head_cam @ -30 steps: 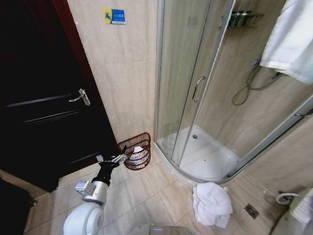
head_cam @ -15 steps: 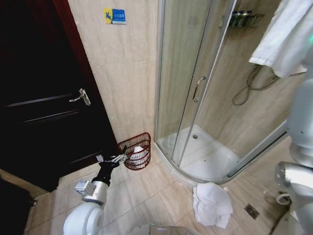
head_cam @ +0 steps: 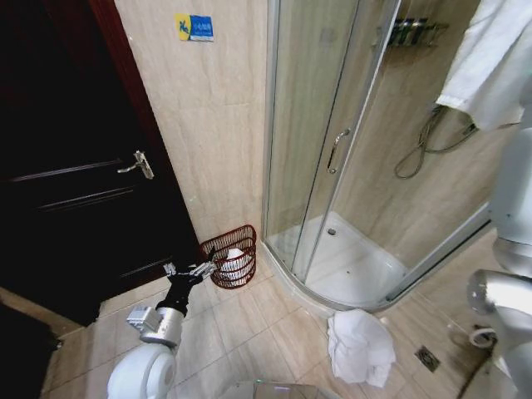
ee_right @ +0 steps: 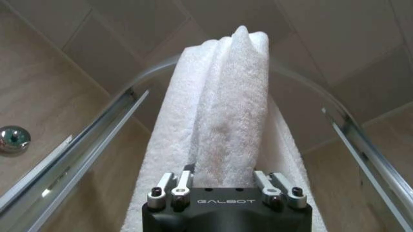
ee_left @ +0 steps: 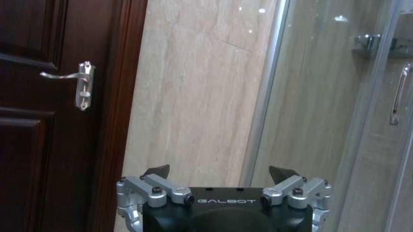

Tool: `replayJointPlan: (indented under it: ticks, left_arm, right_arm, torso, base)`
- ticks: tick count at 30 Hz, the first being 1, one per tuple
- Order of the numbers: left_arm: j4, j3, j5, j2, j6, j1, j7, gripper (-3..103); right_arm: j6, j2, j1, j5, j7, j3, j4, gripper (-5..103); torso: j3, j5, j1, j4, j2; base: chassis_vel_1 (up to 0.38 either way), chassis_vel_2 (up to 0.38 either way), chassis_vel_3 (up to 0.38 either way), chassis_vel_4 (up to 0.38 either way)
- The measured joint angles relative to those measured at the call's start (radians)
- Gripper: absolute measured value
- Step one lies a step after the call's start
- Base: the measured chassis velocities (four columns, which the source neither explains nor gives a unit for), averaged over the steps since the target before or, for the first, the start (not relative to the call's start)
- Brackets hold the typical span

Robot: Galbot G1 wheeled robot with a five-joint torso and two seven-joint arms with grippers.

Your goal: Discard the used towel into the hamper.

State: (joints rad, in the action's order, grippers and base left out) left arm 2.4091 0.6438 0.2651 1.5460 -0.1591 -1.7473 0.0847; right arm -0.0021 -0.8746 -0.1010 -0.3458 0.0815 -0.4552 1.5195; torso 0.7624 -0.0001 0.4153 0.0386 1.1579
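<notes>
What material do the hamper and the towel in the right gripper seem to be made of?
The hamper looks like dark reddish-brown wire or wicker: an openwork wall of thin rings and ribs that one can see through. Which of the two, I cannot tell. The towel, between the closing fingers of the right gripper, looks like white terry cotton: a matte, fuzzy pile hanging in soft folds.

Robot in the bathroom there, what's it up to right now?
It is dealing with a towel. The right gripper is closing on the white towel, which hangs over the curved top rail of the shower, high at the robot's right. The left gripper is open and empty, low by the hamper on the floor beside the door. The hamper already holds something white. Another towel heap lies on the floor.
</notes>
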Motion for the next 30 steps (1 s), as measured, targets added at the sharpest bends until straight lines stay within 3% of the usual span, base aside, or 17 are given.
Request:
replayJointPlan:
  ticks: [10,20,30]
  left_arm:
    - [0.000,0.000,0.000,0.000,0.000,0.000,0.000,100]
    - [0.000,0.000,0.000,0.000,0.000,0.000,0.000,100]
    - [0.000,0.000,0.000,0.000,0.000,0.000,0.000,100]
  right_arm:
    - [0.000,0.021,-0.009,-0.028,-0.002,0.000,0.004,8]
    - [0.003,0.052,0.021,-0.067,-0.006,-0.015,0.036,7]
    - [0.053,0.130,0.226,-0.148,-0.028,-0.109,0.186,7]
  torso:
    - [0.000,0.0001,0.000,0.0000,0.000]
    - [0.000,0.0001,0.000,0.0000,0.000]
    - [0.000,0.0001,0.000,0.0001,0.000]
  base:
    - [0.000,0.000,0.000,0.000]
    - [0.000,0.000,0.000,0.000]
    - [0.000,0.000,0.000,0.000]
